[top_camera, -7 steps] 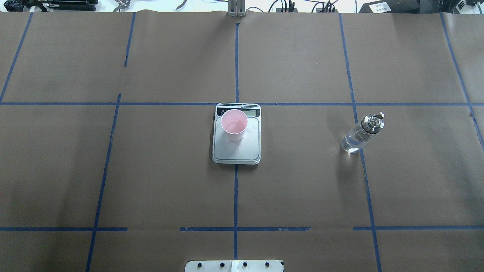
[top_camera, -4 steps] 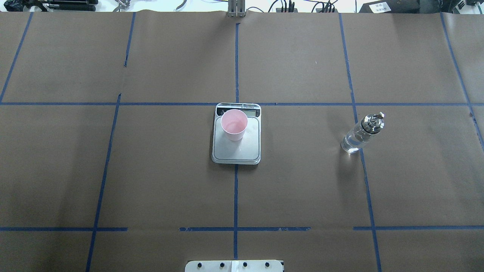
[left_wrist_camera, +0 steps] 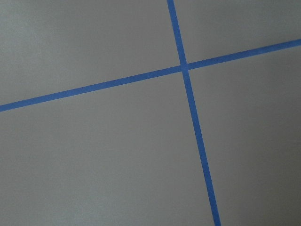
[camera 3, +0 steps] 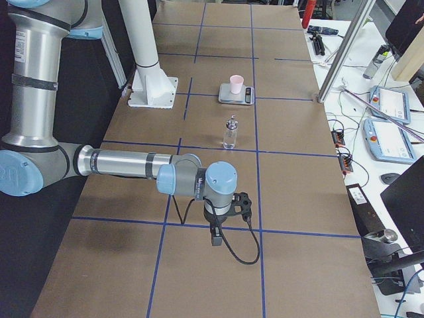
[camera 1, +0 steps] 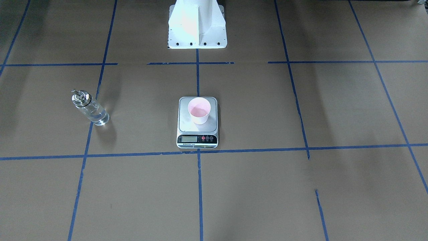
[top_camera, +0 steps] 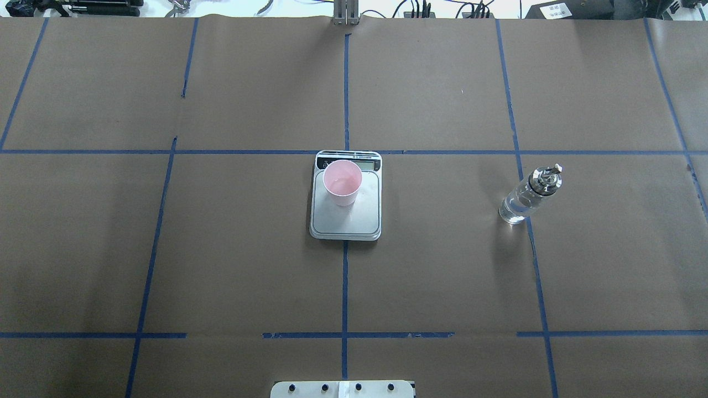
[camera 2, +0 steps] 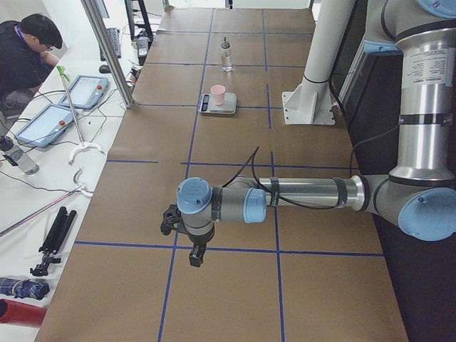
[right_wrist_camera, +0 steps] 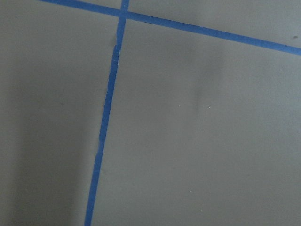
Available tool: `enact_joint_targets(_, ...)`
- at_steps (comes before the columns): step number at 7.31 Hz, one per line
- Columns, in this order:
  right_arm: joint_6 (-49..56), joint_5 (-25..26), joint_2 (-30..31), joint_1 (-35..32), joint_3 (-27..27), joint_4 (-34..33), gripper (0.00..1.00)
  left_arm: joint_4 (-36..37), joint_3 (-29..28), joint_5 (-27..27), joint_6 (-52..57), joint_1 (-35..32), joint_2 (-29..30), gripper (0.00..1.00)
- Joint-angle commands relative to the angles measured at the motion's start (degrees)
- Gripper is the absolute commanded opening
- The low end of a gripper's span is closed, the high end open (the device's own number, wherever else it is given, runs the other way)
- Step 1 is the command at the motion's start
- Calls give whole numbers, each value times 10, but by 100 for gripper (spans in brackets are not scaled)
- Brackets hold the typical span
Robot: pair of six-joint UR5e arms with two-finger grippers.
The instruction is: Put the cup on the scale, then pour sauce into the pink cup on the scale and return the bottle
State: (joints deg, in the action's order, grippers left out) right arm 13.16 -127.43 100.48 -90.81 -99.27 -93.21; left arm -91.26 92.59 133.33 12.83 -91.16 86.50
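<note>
Cup (top_camera: 342, 183) upright on scale (top_camera: 345, 221); both hands' spread impossible to tell.

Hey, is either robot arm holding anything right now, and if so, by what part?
Nothing is held. The clear glass bottle with the silver pourer cap stands alone on the table, and the small pale pink paper cup sits on the flat silver scale, with no gripper near either.

Brown paper (top_camera: 442, 276), blue tape grid (top_camera: 344, 287)

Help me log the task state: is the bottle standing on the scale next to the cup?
No: in the overhead view the bottle stands on the brown table paper well to the right of the scale, which carries only the cup.
</note>
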Motion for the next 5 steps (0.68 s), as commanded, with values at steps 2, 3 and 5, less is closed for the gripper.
enact_joint_targets(2, -14, -7, -1, -2, -17, -19, 100, 0, 0, 0, 0, 0, 0, 100)
enact_joint_targets(3, -31, -9, -4, -2, -16, -19, 100, 0, 0, 0, 0, -1, 0, 100)
enact_joint_targets(5, -32, -9, -5, -2, -15, -17, 100, 1, 0, 0, -1, 0, 1, 100)
